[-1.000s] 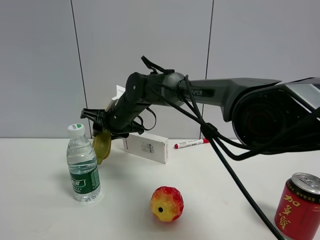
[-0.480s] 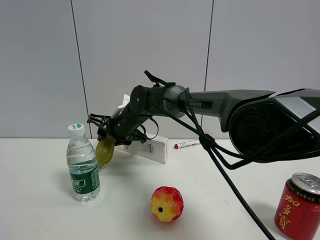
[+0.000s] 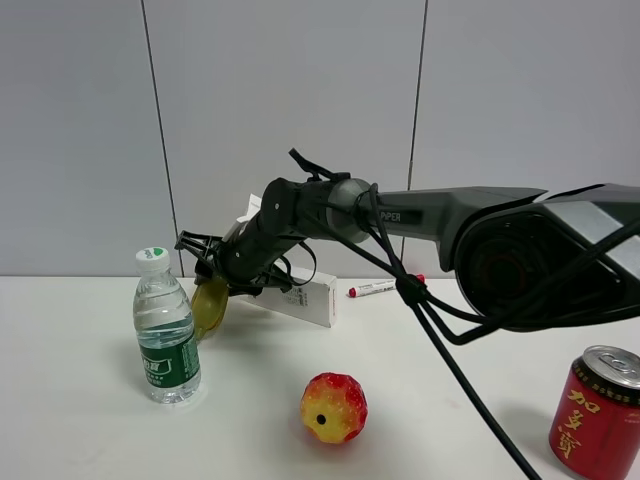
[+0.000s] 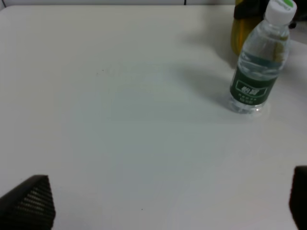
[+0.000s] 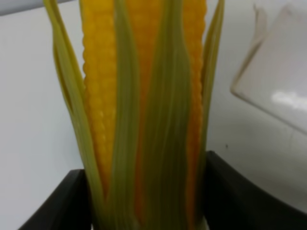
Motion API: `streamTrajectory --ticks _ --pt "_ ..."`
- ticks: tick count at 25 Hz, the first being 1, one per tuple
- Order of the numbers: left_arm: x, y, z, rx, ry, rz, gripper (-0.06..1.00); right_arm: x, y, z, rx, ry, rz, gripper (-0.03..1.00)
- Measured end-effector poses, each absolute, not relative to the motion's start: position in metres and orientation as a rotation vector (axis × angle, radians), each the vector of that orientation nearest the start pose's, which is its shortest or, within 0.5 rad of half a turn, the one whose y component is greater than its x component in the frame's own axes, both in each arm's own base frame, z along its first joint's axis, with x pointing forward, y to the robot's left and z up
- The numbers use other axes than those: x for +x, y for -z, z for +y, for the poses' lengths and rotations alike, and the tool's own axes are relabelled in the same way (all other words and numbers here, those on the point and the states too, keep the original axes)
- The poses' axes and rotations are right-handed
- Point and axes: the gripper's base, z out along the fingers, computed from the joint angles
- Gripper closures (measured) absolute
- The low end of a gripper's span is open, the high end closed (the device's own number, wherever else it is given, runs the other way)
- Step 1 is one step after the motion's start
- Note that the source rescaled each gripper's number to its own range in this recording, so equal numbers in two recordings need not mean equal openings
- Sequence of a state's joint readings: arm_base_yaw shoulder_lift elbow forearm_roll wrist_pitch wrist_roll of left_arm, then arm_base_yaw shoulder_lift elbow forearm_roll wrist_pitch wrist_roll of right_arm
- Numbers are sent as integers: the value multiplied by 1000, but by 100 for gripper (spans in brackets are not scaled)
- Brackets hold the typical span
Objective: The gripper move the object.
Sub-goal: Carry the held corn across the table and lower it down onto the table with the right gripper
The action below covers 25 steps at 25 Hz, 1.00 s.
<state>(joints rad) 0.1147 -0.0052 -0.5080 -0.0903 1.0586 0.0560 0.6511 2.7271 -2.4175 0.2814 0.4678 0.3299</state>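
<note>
Grey wall panels (image 3: 300, 100) behind, white table (image 3: 90, 430) below. Found the right end effector (image 3: 212, 268) left of centre in the high view, clamped on the toy corn (image 3: 210, 308). Saw in the right wrist view both dark fingers (image 5: 67, 201) pressed against the green husk, with yellow kernels between the leaves. Found the corn hanging downward below the fingers, just right of the water bottle (image 3: 165, 330) and before the left end of the white box (image 3: 295, 292). Could not tell about contact with the table or the bottle. Noted a red-capped marker (image 3: 382, 287) right of the box, a round red-yellow fruit (image 3: 333, 407) at lower centre and a red can (image 3: 598, 412) at lower right. Found the left end effector (image 4: 158, 206) spread wide at the lower corners of its own view, holding nothing, well apart from the bottle at upper right.
</note>
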Motion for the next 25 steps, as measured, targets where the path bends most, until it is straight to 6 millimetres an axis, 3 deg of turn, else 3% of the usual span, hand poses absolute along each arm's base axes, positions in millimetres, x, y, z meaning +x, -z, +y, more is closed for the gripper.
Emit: streamTrajectory --ticks 14,25 --pt "-6 -280 -8 -55 0 2025 -6 465 -96 369 -29 -821 2406 97" --pt "-6 -280 -8 -55 0 2025 -6 464 -87 367 -58 -770 2446 92"
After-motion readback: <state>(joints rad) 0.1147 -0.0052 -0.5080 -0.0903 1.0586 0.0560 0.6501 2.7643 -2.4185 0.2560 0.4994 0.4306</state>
